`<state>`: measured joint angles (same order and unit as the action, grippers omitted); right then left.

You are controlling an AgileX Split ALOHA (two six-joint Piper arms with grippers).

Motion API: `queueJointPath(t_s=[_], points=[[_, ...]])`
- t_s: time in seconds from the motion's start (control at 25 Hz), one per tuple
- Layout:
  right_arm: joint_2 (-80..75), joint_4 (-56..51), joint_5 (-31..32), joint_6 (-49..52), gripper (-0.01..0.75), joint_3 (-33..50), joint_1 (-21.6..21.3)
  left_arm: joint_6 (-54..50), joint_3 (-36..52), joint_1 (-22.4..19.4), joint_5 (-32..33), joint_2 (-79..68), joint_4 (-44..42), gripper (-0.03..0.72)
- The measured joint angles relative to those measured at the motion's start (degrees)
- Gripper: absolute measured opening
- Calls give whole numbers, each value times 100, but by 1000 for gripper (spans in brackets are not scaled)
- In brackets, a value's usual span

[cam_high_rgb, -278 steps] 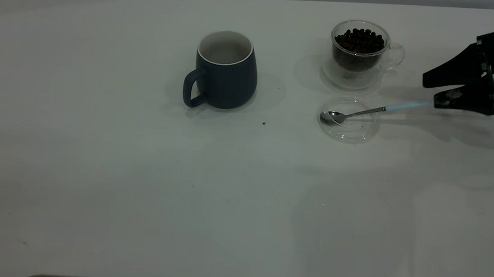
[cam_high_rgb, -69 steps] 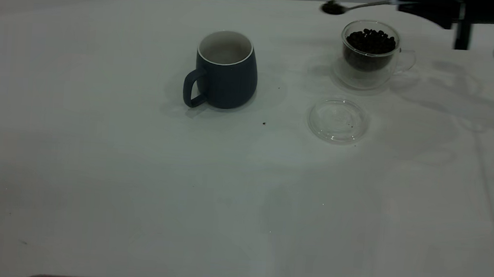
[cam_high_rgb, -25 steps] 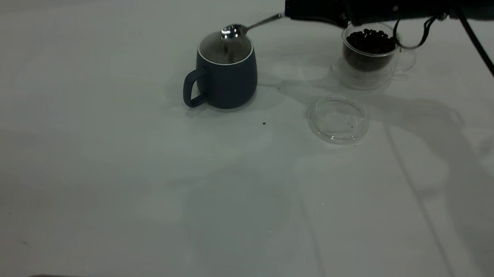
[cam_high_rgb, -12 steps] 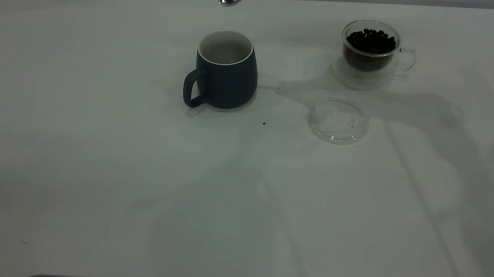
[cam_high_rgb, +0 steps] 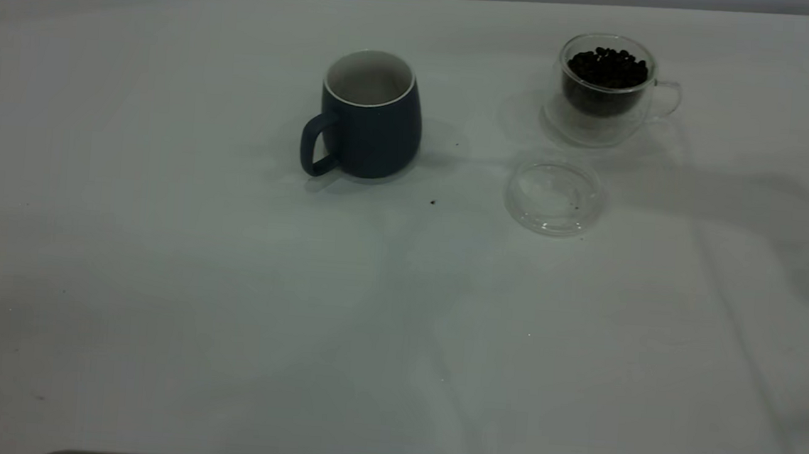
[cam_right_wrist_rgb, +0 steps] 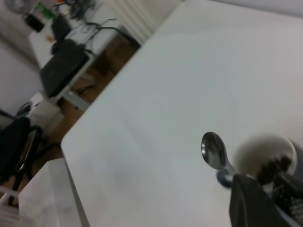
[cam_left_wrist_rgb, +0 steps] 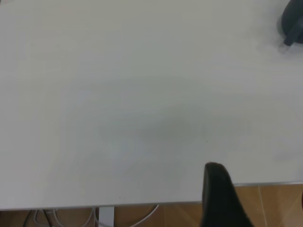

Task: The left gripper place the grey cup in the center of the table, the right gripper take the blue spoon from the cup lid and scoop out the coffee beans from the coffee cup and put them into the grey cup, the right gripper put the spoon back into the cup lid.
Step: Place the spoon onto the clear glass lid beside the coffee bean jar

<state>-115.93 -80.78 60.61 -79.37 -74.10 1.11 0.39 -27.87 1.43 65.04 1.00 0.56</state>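
White tabletop [cam_high_rgb: 159, 274] carried our grey cup [cam_high_rgb: 368, 114] centrally; our right tool [cam_right_wrist_rgb: 251, 198] (out of the exterior view) stayed clamped on the spoon [cam_right_wrist_rgb: 214, 151], aloft. Left tool was open and empty. Misjudging the descent could miss the lid [cam_high_rgb: 554, 196].

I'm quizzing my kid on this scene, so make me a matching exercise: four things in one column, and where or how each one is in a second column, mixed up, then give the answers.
Things:
1. grey cup
2. glass cup
3. lid
4. spoon

States:
A. lying on the table with nothing on it
B. heaped with dark coffee beans
C. held up in the air, bowl empty
D. upright mid-table, a few beans at the bottom

Pairs: 1-D, 2-B, 3-A, 4-C
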Motion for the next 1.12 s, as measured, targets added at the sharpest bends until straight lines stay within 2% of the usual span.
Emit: queueJointPath(t_s=[0.28,0.4,0.68,1.12], points=[[111,-637,-619,-728,100,1874,-494,0,0,0,0,0,0,475],[-70,-1142,-921,-1306,100,2345,-663,0,0,0,0,0,0,475],[-998,-1914,-1134,-1752,100,2433,-1029,0,0,0,0,0,0,475],[-1994,-2194,-1117,-2303,100,2349,-1050,12,0,0,0,0,0,475]])
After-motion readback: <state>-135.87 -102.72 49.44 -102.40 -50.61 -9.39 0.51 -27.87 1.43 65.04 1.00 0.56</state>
